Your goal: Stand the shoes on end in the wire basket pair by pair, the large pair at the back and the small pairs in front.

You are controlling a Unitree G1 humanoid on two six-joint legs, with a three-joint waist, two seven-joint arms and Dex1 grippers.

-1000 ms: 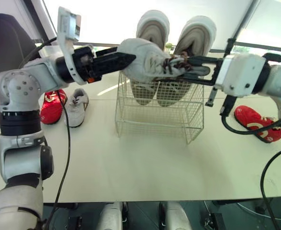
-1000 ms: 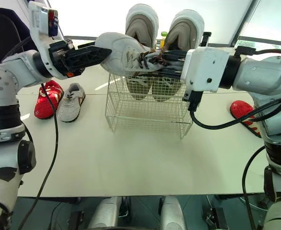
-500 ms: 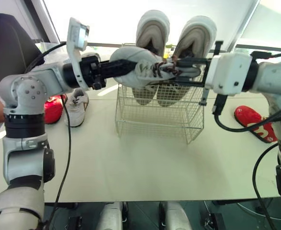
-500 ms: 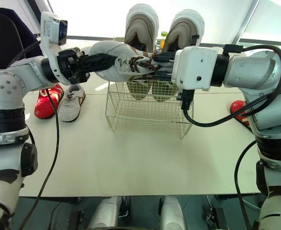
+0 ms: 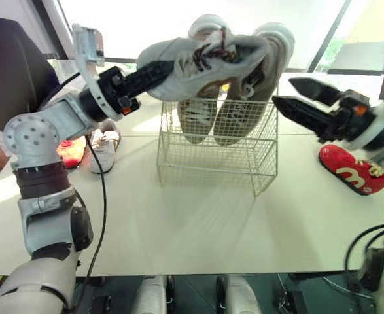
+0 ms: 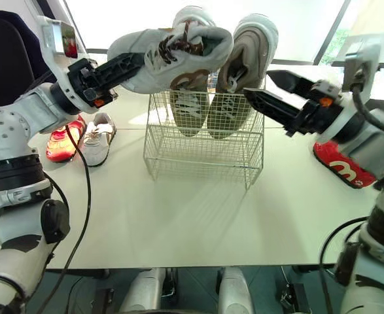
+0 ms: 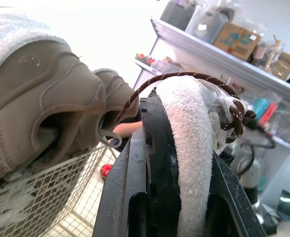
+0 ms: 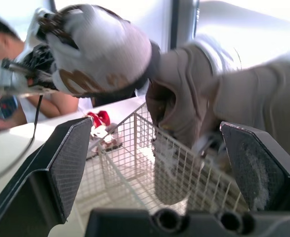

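Clamping white shoe (image 5: pixel 198 62), left gripper (image 7: pixel 184 133)

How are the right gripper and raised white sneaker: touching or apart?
Apart. Right eye view: the open right gripper sits clear of the white sneaker, gap visible.

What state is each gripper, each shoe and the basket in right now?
left gripper: shut on the white sneaker.
white sneaker: held aloft, laces up.
right gripper: fingers open, empty.
wire basket: upright on the table.
large beige pair: standing on end at the basket's back.
right-side red shoe: lying on the table.
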